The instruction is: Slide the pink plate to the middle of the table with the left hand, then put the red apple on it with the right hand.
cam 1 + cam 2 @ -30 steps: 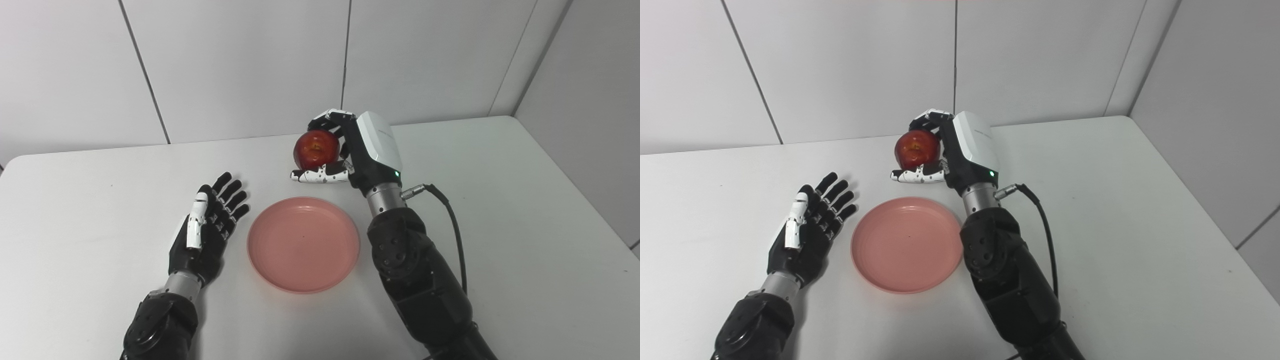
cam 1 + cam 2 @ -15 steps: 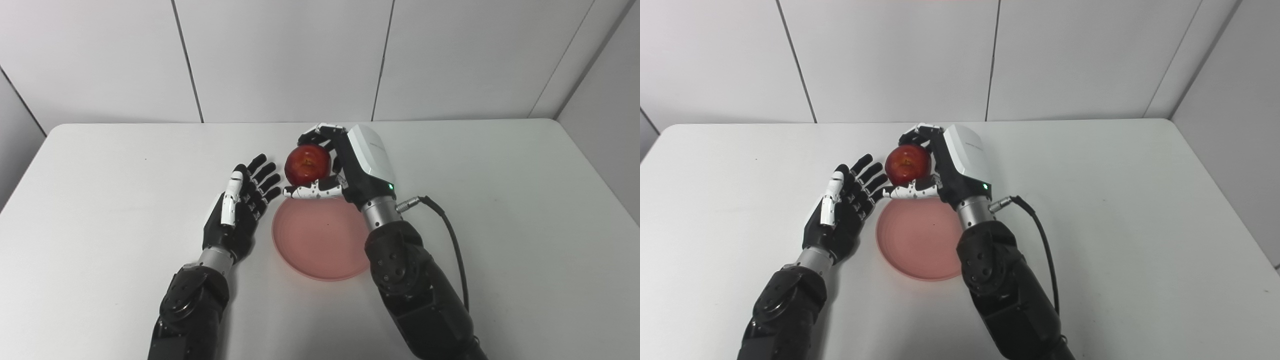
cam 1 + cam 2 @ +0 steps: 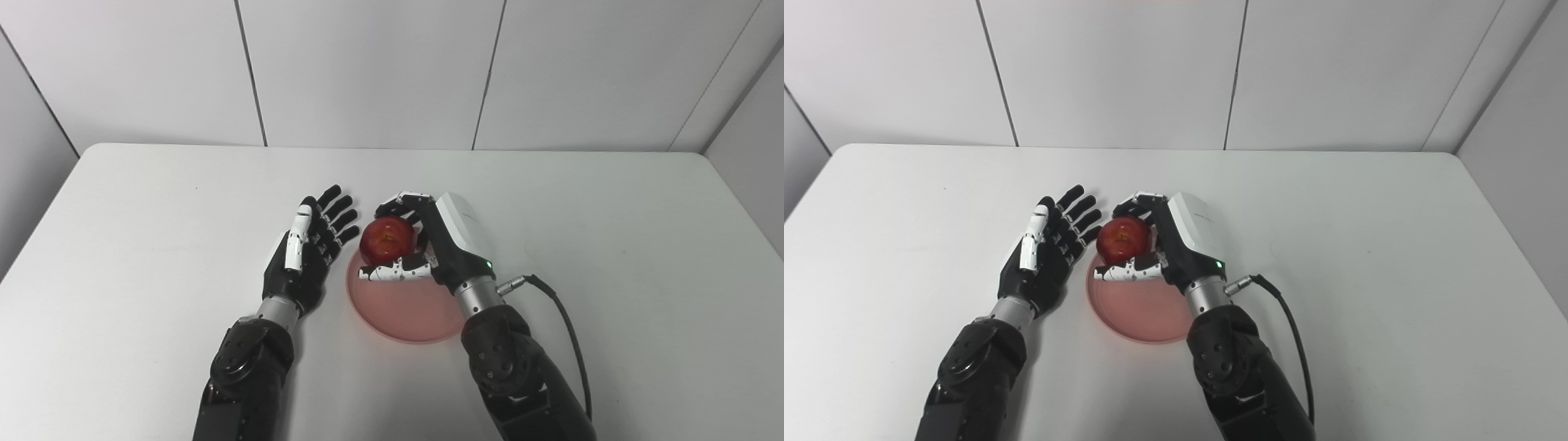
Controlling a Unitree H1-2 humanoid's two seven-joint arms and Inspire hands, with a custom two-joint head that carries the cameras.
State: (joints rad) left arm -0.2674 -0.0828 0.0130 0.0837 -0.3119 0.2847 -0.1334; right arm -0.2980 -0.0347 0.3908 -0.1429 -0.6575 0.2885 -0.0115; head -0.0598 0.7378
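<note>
Right hand (image 3: pixel 429 248) clasps red apple (image 3: pixel 386 239) over pink plate (image 3: pixel 404 312) at 12; lower toward centre, release gently. Left hand (image 3: pixel 309 248) spread, idle.

You've got a plain white surface (image 3: pixel 612 245) with rounded corners, pushed up against white wall panels. The only thing sitting directly on it is the pink plate (image 3: pixel 398 315), roughly in the middle, toward the near edge.
</note>
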